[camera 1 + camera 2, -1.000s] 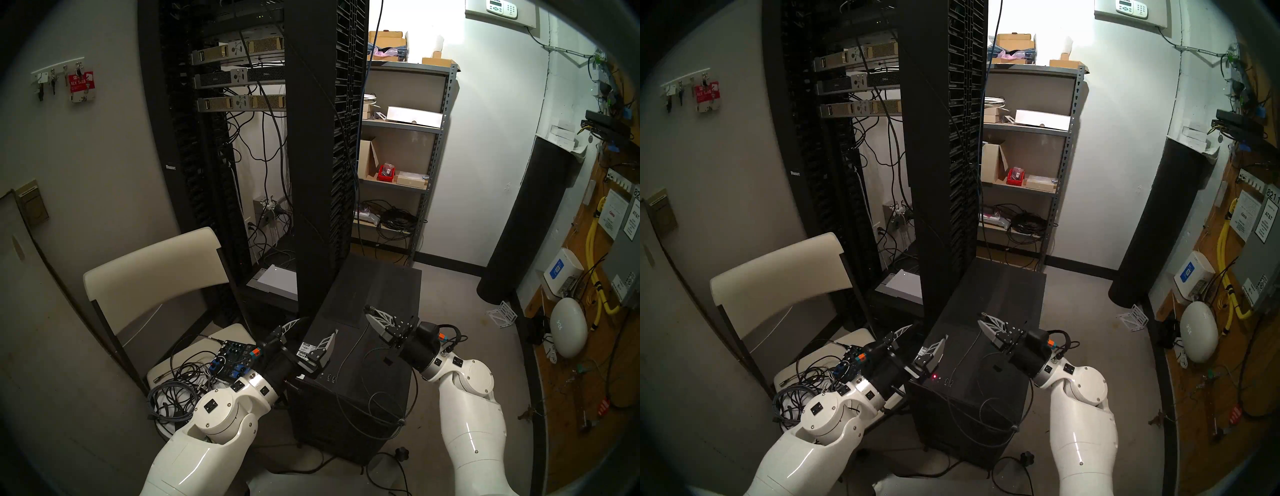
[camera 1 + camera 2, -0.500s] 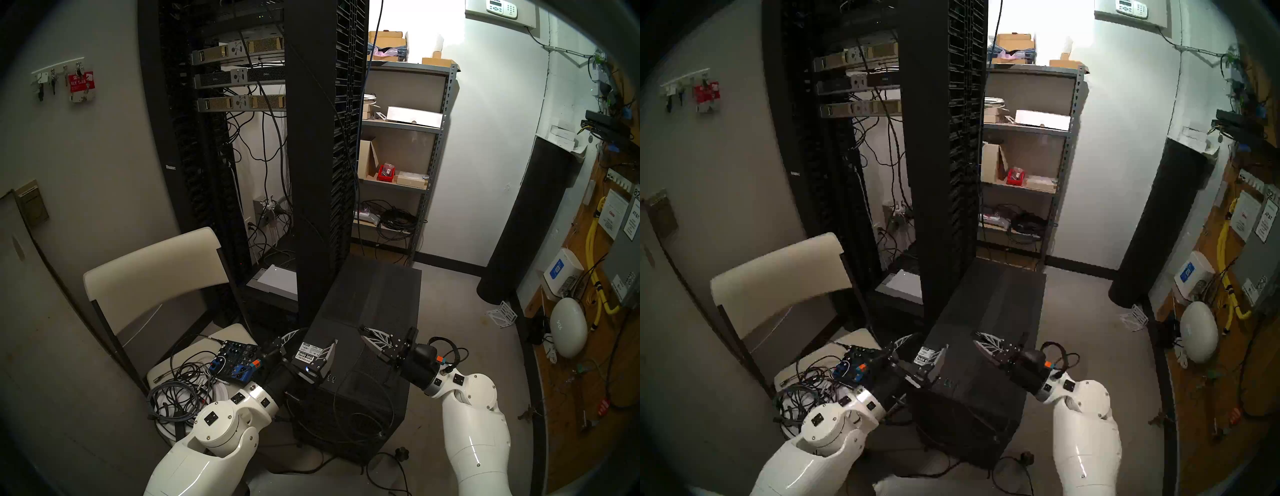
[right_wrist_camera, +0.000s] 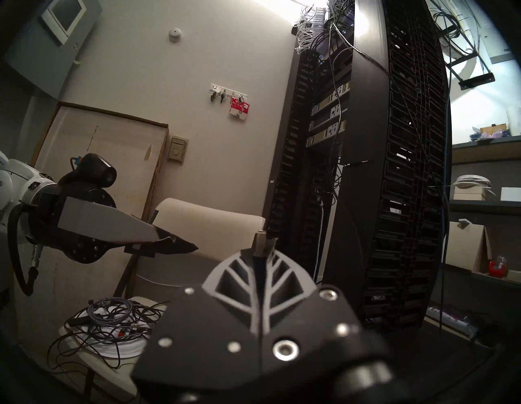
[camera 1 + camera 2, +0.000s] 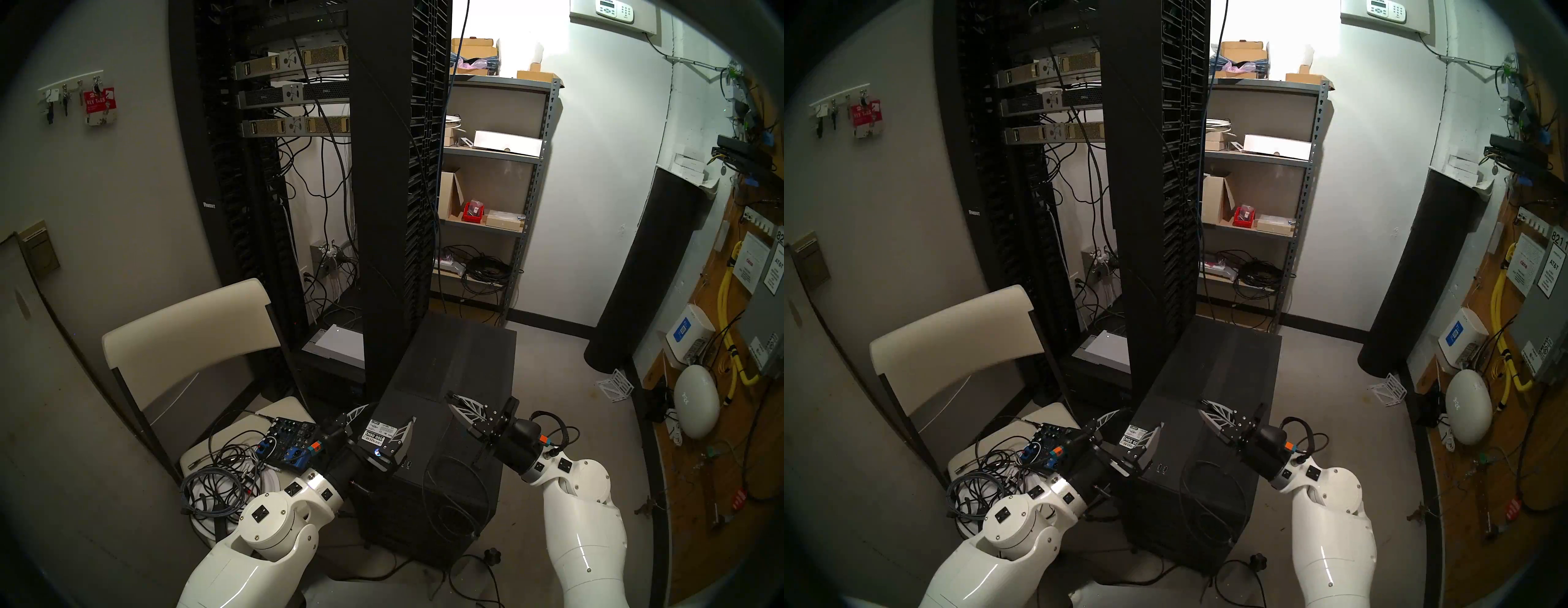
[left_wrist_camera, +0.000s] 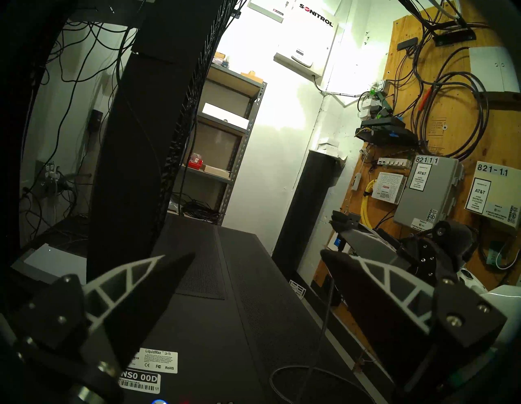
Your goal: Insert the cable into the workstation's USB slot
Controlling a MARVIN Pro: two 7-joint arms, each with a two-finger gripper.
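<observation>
Right at 6 o'clock of the server rack sits the workstation, left gripper spread wide over its stickered corner, right gripper at 3 o'clock pinching the cable by its plug.

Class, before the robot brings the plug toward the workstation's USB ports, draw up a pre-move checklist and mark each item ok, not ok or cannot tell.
1. Right gripper shut on the cable's plug: ok.
2. Silver tip protrudes beyond the fingertips: ok.
3. Left gripper open, holding nothing: ok.
4. USB ports on the workstation unobstructed: ok.
5. Plug orientation matches the port: cannot tell.
6. Cable slack free of snags: cannot tell; it loops loosely over the top and front.
</observation>
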